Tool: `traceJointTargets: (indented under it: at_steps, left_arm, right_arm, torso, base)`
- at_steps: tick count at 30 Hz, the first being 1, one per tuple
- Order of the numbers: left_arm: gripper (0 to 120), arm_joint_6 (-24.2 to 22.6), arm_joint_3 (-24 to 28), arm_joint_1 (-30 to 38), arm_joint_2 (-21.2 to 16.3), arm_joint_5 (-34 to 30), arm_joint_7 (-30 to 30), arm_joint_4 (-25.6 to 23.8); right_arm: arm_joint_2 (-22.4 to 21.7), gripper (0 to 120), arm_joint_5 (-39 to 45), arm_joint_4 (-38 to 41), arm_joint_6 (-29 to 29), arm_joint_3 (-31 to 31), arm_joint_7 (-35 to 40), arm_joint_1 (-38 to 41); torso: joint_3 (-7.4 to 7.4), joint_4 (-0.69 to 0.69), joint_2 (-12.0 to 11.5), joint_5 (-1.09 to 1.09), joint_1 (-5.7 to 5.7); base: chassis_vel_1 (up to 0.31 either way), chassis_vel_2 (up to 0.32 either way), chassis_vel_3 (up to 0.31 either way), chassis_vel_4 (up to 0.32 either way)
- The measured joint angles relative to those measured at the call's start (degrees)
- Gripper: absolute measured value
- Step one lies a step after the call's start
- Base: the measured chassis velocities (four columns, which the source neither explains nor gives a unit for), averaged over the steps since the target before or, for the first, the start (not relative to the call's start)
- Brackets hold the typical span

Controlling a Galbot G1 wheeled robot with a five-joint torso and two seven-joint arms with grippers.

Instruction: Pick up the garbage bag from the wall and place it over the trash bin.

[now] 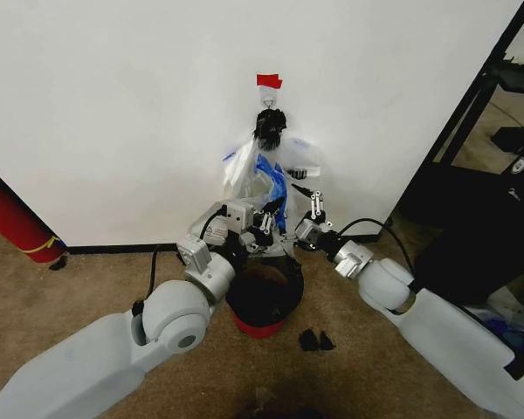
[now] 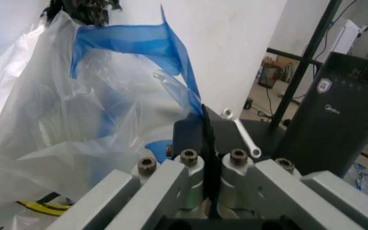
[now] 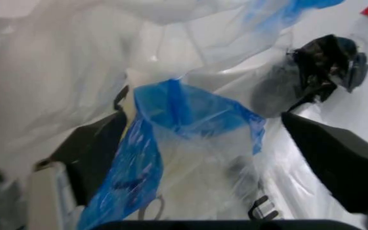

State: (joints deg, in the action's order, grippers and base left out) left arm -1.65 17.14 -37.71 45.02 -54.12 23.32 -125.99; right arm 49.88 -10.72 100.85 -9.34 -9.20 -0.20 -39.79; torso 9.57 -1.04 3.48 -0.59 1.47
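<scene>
Several garbage bags [image 1: 264, 175] hang in a bunch on the white wall [image 1: 113, 113], from a hook [image 1: 269, 112] under a bit of red tape [image 1: 268, 81]. They are thin translucent plastic with blue side stripes. My left gripper [image 1: 260, 223] is shut on the blue stripe edge of a garbage bag [image 2: 126, 43]; the plastic runs down between the closed fingers [image 2: 190, 165]. My right gripper [image 1: 314, 202] is open beside the bunch, with a blue fold of a bag [image 3: 184, 110] between its spread dark fingers [image 3: 337, 163]. Directly below both grippers, the black trash bin [image 1: 264, 301] with a red base stands on the carpet.
A black baseboard [image 1: 113, 248] runs along the wall. A red roll [image 1: 13, 218] leans at the left. On the right stand a black metal frame [image 1: 472, 105] and a dark appliance [image 2: 337, 120]. Small black scraps [image 1: 314, 340] lie on the carpet near the bin.
</scene>
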Motion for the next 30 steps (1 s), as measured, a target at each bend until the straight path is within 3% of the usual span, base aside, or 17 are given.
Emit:
traceJointTargets:
  at_steps: [9, 18, 30]
  left_arm:
    - [0, -0.3, 0.0, -0.1, 0.0, -0.4, 0.2, -1.1]
    - [0, -0.5, -0.2, -0.2, -0.1, -0.6, 0.4, -2.1]
    - [0, -0.5, -0.5, -0.2, -0.5, -0.9, 0.4, -2.2]
  right_arm:
    - [0.1, 65, -0.1, -0.7, 3.9, -3.3, -1.6, 2.9]
    - [0.6, 56, 0.9, -1.1, 8.8, -6.1, -1.5, 4.9]
    - [0.6, 14, 0.8, -0.4, 11.1, -6.9, 0.9, 5.4]
  torso:
    - [0.00, 0.00, 0.0, 0.00, 0.00]
    - [0.00, 0.00, 0.0, 0.00, 0.00]
    - [0.00, 0.00, 0.0, 0.00, 0.00]
  base:
    - [0.000, 0.000, 0.000, 0.000]
    - [0.000, 0.000, 0.000, 0.000]
    - [0.000, 0.000, 0.000, 0.000]
